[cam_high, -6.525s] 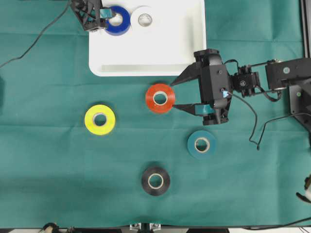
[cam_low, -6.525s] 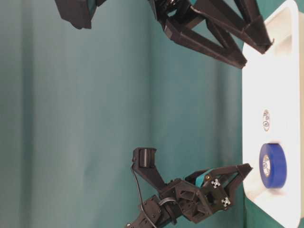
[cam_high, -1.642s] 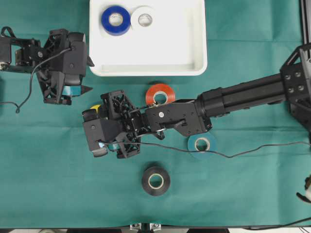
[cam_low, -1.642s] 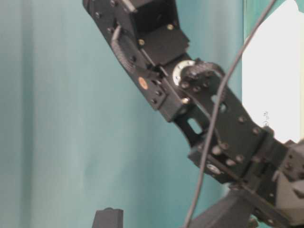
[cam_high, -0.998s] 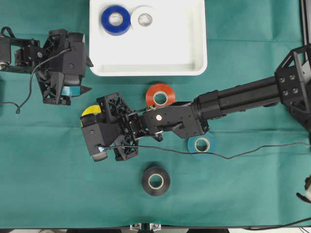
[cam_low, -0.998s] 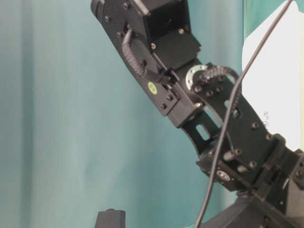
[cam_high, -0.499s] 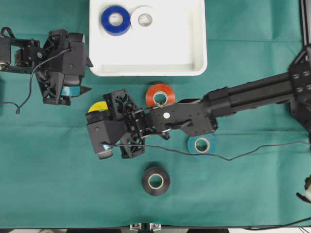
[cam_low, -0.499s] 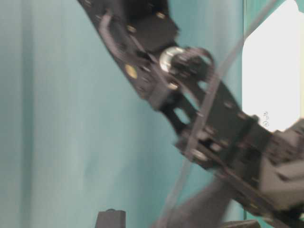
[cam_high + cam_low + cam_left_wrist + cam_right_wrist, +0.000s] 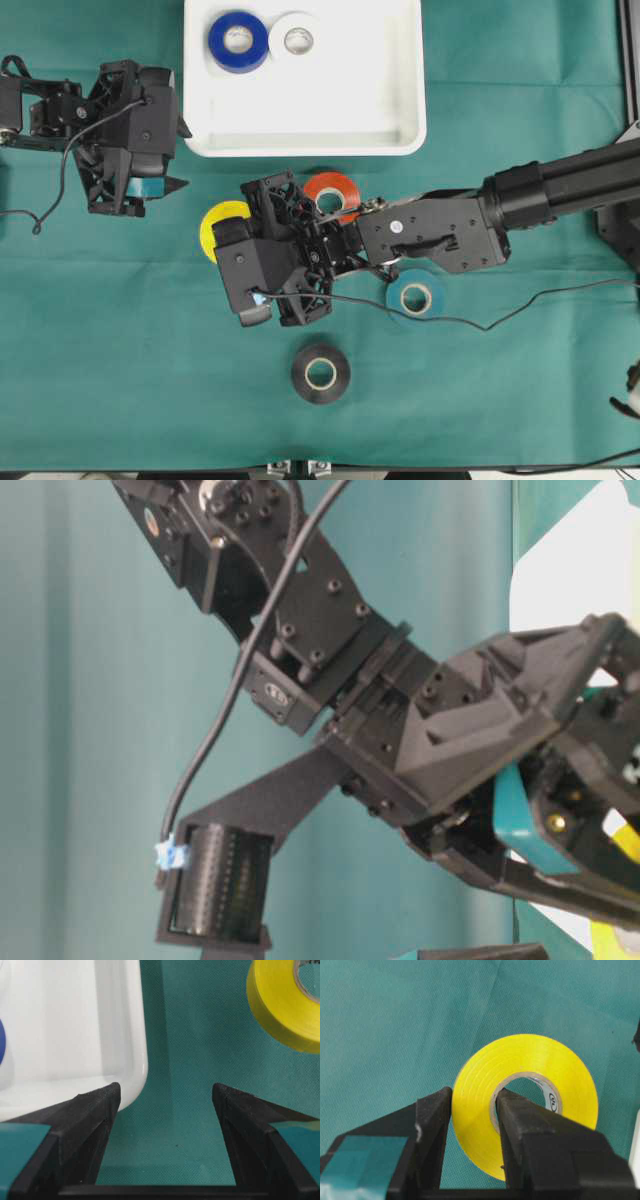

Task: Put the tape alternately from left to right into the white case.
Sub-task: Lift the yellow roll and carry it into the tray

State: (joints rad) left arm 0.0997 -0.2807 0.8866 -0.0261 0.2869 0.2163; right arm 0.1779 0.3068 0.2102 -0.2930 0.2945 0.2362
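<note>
Inside the white case (image 9: 400, 100), along its far edge, the blue roll (image 9: 238, 41) and white roll (image 9: 298, 39) lie touching. Right claw (image 9: 472, 1125) pinches the yellow roll (image 9: 530, 1090) through its wall, lifted off the bench (image 9: 120, 380). Left claw (image 9: 165, 1110) hangs spread beside the case. Red (image 9: 335, 190), teal (image 9: 415, 298) and black (image 9: 320, 373) rolls lie on the bench.
</note>
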